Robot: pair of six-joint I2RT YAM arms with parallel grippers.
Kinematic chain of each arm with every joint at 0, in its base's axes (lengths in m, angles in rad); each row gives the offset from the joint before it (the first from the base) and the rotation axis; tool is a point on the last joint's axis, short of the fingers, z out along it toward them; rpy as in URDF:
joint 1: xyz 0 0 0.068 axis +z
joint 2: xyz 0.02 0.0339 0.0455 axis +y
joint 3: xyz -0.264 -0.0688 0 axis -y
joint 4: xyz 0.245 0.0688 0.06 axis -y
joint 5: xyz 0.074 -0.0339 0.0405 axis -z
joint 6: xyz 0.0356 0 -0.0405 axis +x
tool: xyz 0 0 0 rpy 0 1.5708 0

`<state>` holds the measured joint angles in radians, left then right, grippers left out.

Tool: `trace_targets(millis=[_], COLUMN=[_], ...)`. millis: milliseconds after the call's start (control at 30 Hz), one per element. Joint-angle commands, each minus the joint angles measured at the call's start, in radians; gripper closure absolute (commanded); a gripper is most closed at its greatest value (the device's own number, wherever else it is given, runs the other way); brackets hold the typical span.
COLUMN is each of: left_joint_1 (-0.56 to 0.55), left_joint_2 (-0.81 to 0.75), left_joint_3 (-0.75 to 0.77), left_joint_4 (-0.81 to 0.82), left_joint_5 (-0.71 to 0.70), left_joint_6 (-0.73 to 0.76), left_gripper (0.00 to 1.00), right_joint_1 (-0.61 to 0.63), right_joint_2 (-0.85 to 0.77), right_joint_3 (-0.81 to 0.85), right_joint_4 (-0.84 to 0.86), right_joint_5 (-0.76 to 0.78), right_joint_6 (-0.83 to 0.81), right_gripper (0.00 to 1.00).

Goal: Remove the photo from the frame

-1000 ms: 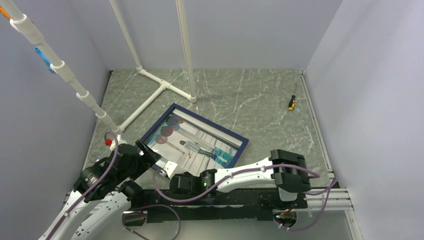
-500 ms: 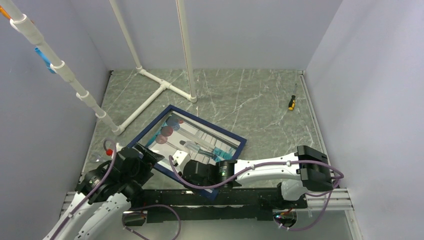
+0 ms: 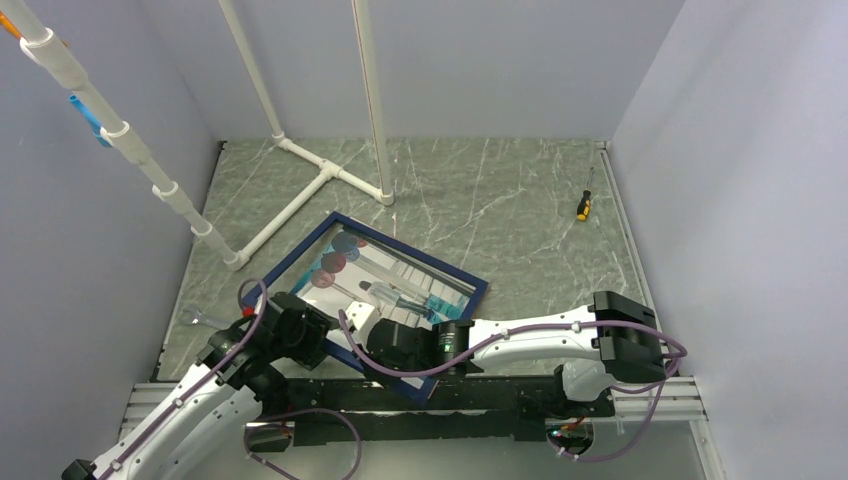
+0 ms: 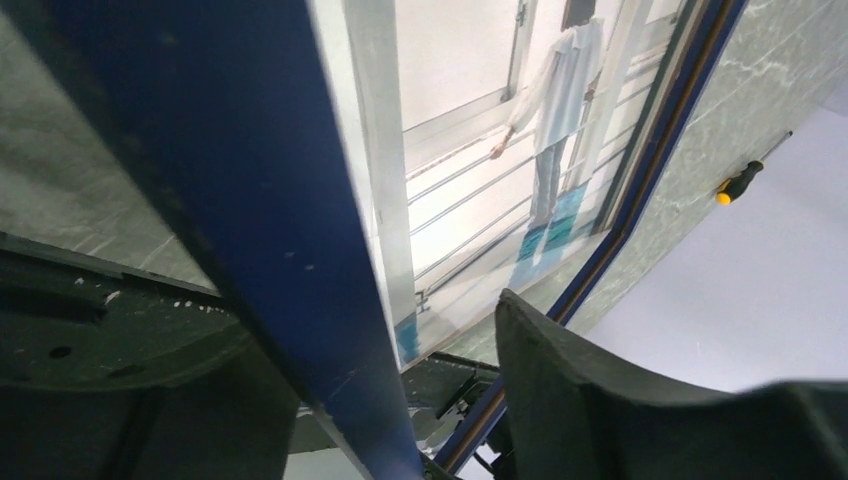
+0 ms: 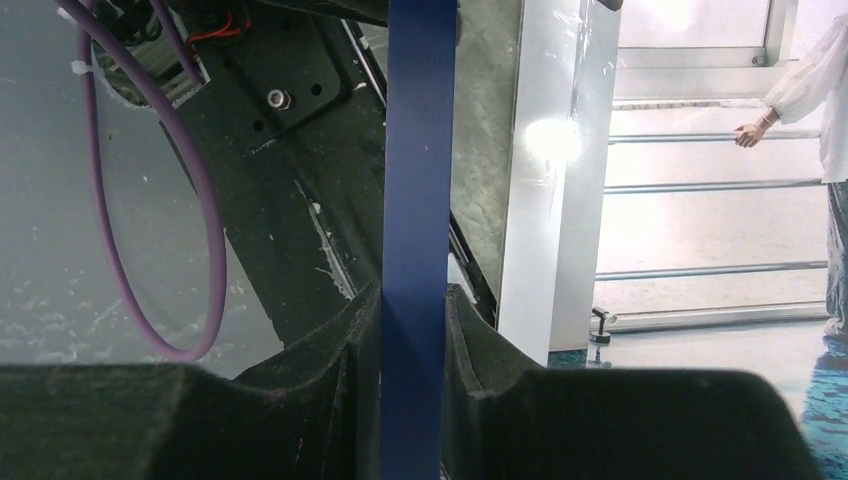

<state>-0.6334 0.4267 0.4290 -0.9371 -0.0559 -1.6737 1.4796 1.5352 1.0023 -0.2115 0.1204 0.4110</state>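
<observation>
Right gripper (image 5: 412, 295) is clamped on the frame (image 5: 420, 150) — I can see both pads squeezing the narrow navy moulding on its near long side. Left gripper (image 4: 380, 340) is about midway along the frame's near long side with its jaws spread either side of the moulding. There's a gap between one finger (image 4: 620, 400) and the blue edge, so no pinch there. The photo (image 5: 700, 230) sits inside the frame, white border a gap away from the near moulding, with some glare on the gloss. Just beyond the frame's far left side is the white pipe structure (image 3: 310, 185). Well off past its far right corner there's a yellow-handled screwdriver (image 3: 582, 207) lying on the marbled table (image 3: 520, 190).
</observation>
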Motion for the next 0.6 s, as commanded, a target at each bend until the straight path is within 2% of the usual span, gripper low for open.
trace_targets(millis=[0, 100, 200, 333, 467, 567], left_joint_1=[0.003, 0.003, 0.004, 0.004, 0.004, 0.004], left_joint_2=[0.022, 0.02, 0.016, 0.013, 0.015, 0.014], left_joint_3=[0.006, 0.007, 0.008, 0.016, 0.031, 0.037], left_joint_4=[0.081, 0.085, 0.083, 0.069, 0.054, 0.05], left_joint_5=[-0.011, -0.012, -0.008, 0.004, 0.012, 0.024], left_joint_6=[-0.012, -0.011, -0.01, -0.01, -0.006, -0.007], left_gripper=[0.35, 0.5, 0.59, 0.78, 0.87, 0.89], right_joint_1=[0.0, -0.009, -0.026, -0.054, -0.079, -0.086], right_joint_2=[-0.022, -0.009, 0.007, 0.032, 0.074, 0.123], right_joint_3=[-0.001, 0.008, 0.013, 0.022, 0.051, 0.094], right_joint_4=[0.072, 0.063, 0.07, 0.065, 0.074, 0.077], right_joint_5=[-0.04, -0.081, -0.138, -0.177, -0.241, -0.274], right_joint_6=[0.0, 0.008, 0.026, 0.042, 0.039, 0.021], right_gripper=[1.0, 1.0, 0.98, 0.7, 0.47, 0.33])
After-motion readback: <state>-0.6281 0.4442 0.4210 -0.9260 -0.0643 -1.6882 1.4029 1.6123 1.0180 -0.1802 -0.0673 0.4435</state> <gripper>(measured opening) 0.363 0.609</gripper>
